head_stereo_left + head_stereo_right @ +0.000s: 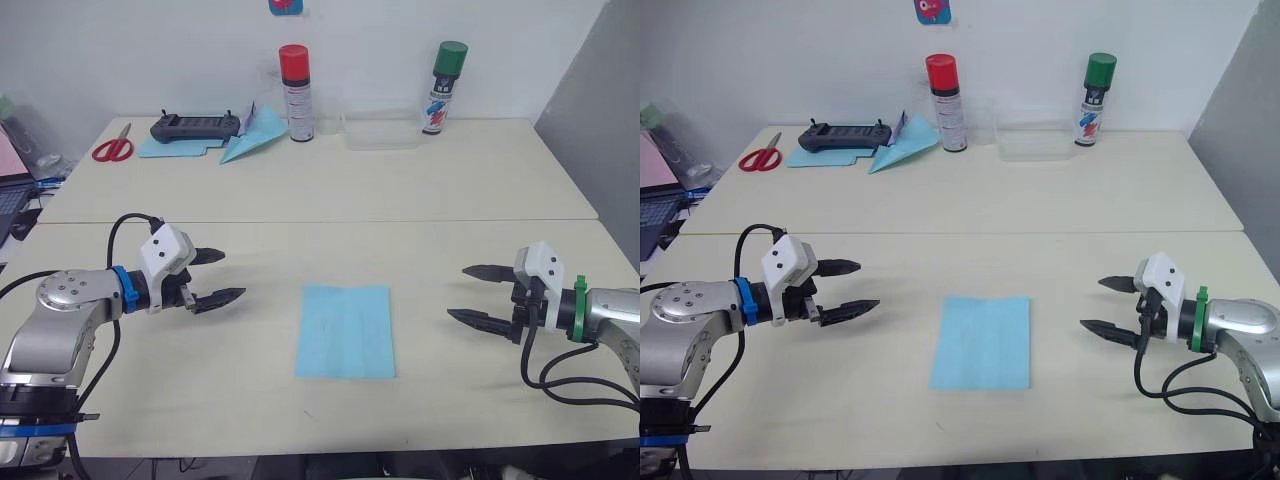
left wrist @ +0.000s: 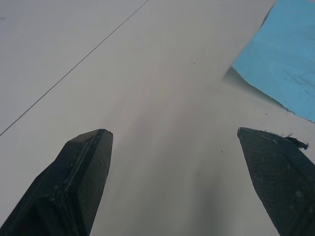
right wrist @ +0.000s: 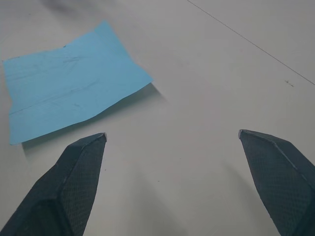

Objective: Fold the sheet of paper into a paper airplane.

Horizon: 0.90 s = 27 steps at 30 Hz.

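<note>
A thin, plain light blue rectangular sheet of paper (image 1: 346, 331) lies flat and unfolded on the near part of the pale cream table (image 1: 450, 190), one corner slightly lifted, faint crease lines across its surface. The left gripper (image 1: 216, 277) and the right gripper (image 1: 474, 294) hover on either side of it, apart from it, fingers spread and empty. At the far edge stand a red-capped spray can (image 1: 296, 92), a green-capped spray can (image 1: 444, 87), a clear plastic tray (image 1: 380, 130), a black controller (image 1: 197, 126), a long light blue paper dart (image 1: 255, 137) and red-handled scissors (image 1: 114, 146).

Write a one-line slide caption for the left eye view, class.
Both open grippers, left gripper and right gripper, flank the flat, unfolded sheet of paper on the table.
</note>
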Motion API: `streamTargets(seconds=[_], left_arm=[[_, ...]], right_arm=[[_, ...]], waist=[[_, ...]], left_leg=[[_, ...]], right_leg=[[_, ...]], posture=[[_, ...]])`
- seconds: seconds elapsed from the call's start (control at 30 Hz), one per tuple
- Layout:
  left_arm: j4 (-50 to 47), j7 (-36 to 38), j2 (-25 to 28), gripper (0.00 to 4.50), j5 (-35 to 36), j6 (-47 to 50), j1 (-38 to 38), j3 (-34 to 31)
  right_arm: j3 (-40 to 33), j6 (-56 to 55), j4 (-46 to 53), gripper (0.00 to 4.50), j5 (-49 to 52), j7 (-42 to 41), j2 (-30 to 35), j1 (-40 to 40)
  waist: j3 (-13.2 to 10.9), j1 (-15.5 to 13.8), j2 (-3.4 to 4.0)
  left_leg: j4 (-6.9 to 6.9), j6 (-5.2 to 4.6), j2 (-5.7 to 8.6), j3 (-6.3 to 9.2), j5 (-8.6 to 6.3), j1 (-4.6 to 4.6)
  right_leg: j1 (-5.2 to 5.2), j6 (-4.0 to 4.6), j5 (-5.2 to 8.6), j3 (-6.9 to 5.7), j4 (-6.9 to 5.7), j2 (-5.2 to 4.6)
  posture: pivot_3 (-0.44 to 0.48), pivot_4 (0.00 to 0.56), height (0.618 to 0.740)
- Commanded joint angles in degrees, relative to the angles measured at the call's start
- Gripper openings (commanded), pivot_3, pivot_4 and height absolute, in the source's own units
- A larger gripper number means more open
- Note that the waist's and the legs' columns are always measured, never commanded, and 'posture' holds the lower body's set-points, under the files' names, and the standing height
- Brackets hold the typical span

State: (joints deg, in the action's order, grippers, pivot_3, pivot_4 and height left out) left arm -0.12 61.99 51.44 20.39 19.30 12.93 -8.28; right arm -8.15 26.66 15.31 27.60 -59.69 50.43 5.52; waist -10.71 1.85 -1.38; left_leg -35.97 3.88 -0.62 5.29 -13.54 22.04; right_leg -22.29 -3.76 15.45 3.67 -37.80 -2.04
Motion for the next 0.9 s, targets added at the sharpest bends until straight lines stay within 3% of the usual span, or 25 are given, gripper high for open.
streamTargets(seconds=[0.03,0.73,0.9], left_arm=[[-2.09,0.55,0.92,4.45,1.22,0.86,-0.06,-1.35],[-6.38,1.73,1.10,4.45,5.96,7.09,0.61,-2.52],[-10.80,0.99,0.21,4.45,11.32,13.72,1.87,-2.65]], right_arm=[[-0.59,-0.57,0.33,4.50,-0.17,-0.33,0.52,1.02],[-0.59,-0.44,0.51,4.50,-0.13,-0.92,1.48,0.56],[-0.01,-1.31,-0.47,4.50,-0.87,-1.35,1.52,0.90]], waist=[[0.00,0.00,0.00],[0.00,0.00,0.00],[0.00,0.00,0.00]], left_leg=[[0.00,0.00,0.00,0.00,0.00,0.00],[-0.01,0.00,0.00,0.00,0.00,-0.01],[-0.03,0.00,0.00,0.00,0.00,0.00]], right_leg=[[0.00,0.00,0.00,0.00,0.00,0.00],[0.00,0.00,0.00,0.00,-0.03,0.00],[0.00,0.00,0.00,0.00,-0.03,0.00]], posture=[[0.000,0.150,0.740],[0.000,0.150,0.740],[0.000,0.150,0.740]])
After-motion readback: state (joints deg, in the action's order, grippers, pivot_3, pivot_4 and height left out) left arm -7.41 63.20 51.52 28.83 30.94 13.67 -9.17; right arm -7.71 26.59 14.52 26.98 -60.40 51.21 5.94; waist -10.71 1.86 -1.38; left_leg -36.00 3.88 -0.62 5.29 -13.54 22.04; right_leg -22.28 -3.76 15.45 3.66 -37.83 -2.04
